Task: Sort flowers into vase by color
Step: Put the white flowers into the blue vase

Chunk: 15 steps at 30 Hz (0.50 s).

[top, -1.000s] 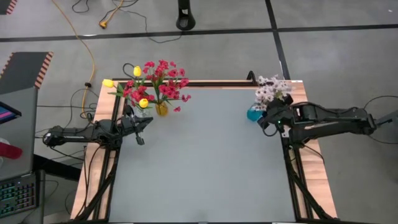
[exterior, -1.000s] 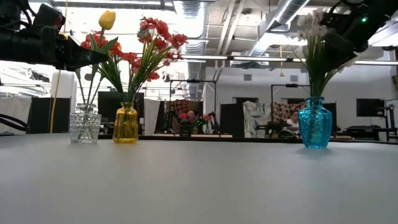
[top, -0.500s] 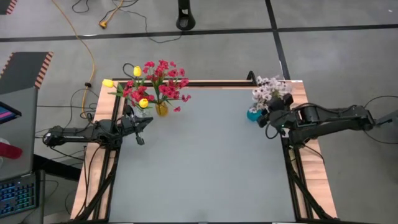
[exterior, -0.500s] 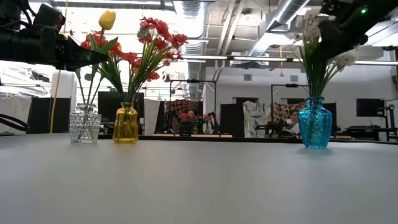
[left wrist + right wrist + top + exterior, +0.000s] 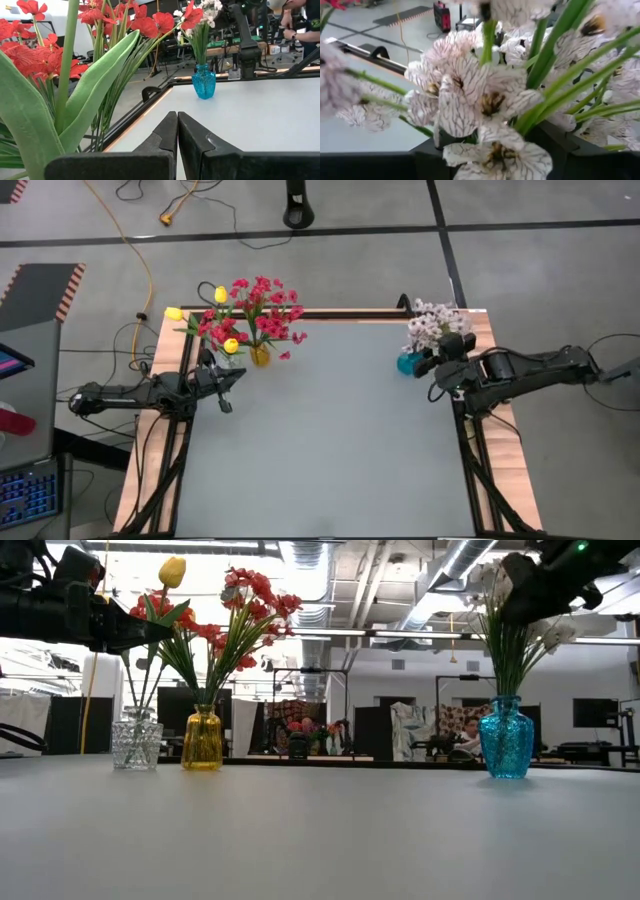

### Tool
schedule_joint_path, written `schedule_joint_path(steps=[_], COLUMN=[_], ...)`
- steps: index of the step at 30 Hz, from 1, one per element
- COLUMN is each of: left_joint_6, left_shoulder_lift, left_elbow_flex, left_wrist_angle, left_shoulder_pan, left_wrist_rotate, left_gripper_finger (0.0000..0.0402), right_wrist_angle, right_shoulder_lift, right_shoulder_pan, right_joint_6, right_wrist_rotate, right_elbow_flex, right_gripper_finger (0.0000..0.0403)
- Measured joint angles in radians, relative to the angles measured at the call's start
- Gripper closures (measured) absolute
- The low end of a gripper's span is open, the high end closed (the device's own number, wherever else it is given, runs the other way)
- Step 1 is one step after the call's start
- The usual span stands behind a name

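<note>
The white flowers (image 5: 430,322) stand in the blue vase (image 5: 408,363) at the far right, and the right claw (image 5: 445,363), jaws apart beside them, should back away slowly, while the closed left claw (image 5: 224,389) waits far left.

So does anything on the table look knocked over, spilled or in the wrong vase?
Nothing stands out. The clear vase, yellow vase and blue vase all stand upright, with white flowers in the blue one. No stems lie loose on the table.
</note>
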Motion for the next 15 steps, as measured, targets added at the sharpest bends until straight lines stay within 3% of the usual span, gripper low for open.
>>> schedule_joint_path(steps=[15], left_joint_6=[0.0], left_shoulder_lift=[0.0], left_elbow_flex=[0.0], left_wrist_angle=[0.0], left_shoulder_pan=[0.0], left_wrist_rotate=[0.0], left_gripper_finger=[0.0401], right_wrist_angle=[-0.006], right_shoulder_lift=[0.13], right_shoulder_pan=[0.112], right_joint_6=[0.228], right_wrist_rotate=[0.177], right_elbow_flex=[-0.109], right_gripper_finger=[0.02])
